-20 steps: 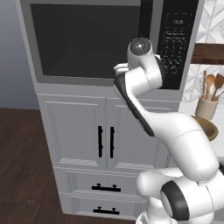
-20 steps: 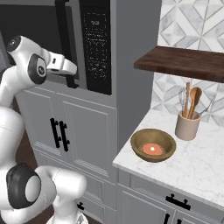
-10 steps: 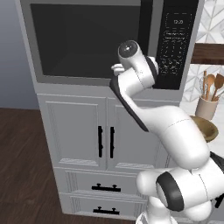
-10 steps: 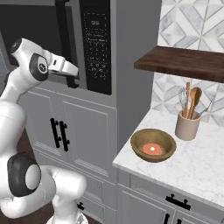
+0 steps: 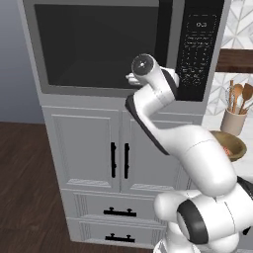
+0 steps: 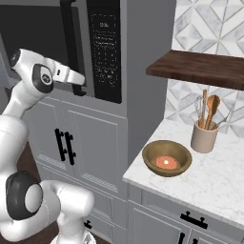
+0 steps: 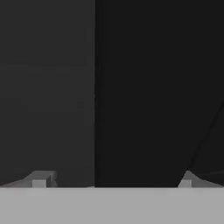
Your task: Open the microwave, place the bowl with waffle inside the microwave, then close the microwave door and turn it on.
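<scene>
The microwave (image 5: 99, 49) is built in above the cabinets, and the microwave door (image 6: 33, 28) is shut. Its black bar handle (image 6: 70, 33) runs beside the keypad (image 6: 106, 47). My gripper (image 6: 80, 87) is open at the handle's lower end. In the hand view the handle (image 7: 99, 87) stands as a dark vertical bar between my wide-apart fingertips (image 7: 41, 179), off to the right and reaching behind the right one. I cannot tell whether they touch. The brown bowl (image 6: 167, 157) sits on the marble counter with the waffle (image 6: 164, 162) in it. My arm partly hides the bowl (image 5: 231, 144).
A beige crock of wooden spoons (image 6: 204, 137) stands behind the bowl, under a dark wooden shelf (image 6: 200, 69). Grey cabinet doors with black handles (image 5: 118, 159) and drawers are below the microwave. The marble counter (image 6: 214, 181) lies to the right.
The wrist has swung slightly left and in toward the handle. The jaws stay open and the door stays shut. The bowl has not moved.
</scene>
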